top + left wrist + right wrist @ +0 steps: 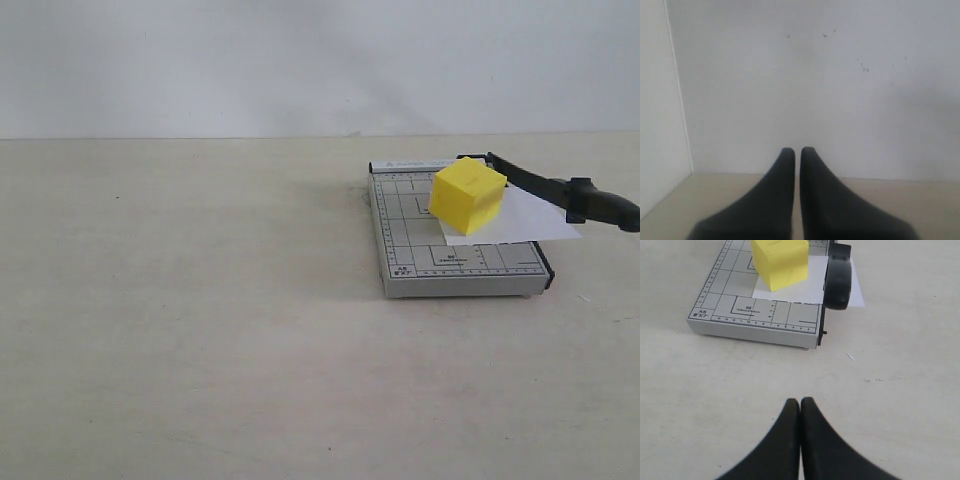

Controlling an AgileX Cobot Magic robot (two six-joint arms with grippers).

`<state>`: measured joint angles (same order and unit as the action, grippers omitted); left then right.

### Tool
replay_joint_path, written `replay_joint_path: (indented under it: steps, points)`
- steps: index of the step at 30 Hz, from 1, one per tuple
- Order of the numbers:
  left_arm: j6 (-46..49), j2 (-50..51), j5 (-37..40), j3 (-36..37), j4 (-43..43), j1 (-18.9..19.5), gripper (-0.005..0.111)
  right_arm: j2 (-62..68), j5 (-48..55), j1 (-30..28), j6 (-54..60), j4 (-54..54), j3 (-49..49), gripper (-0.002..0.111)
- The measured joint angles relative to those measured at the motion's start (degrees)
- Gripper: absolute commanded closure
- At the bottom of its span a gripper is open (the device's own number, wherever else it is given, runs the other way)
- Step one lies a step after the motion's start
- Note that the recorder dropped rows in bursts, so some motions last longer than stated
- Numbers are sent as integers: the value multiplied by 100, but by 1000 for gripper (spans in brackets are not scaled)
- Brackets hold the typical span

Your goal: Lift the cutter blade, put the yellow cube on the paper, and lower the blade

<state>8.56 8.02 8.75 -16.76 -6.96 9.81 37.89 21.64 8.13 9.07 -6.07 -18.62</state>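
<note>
While the left fingers (784, 172) and right fingers (788, 422) were closed and empty, the stiff blade (530, 180) seemed best gripped by its thick handle (605, 207).

Soft, even, bright light, colours slightly washed. Faint shadow on the counter (200, 350) left of and under the grey board (400, 232). Exterior view mildly grainy. Left gripper (797, 151) and right gripper (800, 401) blurred, close to lens.
</note>
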Motion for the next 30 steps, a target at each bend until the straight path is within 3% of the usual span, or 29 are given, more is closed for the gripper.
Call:
replay_joint_path:
  steps: [4, 6, 13, 20, 30]
  points:
    - [0, -58, -961, 744, 126, 0, 102, 0, 0, 0, 9, -127, 0, 108]
    - [0, -58, -1052, 1009, 138, 0, 102, 0, 0, 0, 9, -174, 0, 108]
    - [-12, -58, -573, 1637, 161, 0, 102, 0, -24, 0, 136, -196, 0, 108]
    - [-98, -58, 138, 1660, 174, 0, 102, 0, -24, 0, 136, -196, 0, 108]
    - [-98, -58, 179, 1660, 184, 0, 102, 0, -24, 0, 136, -196, 0, 108]
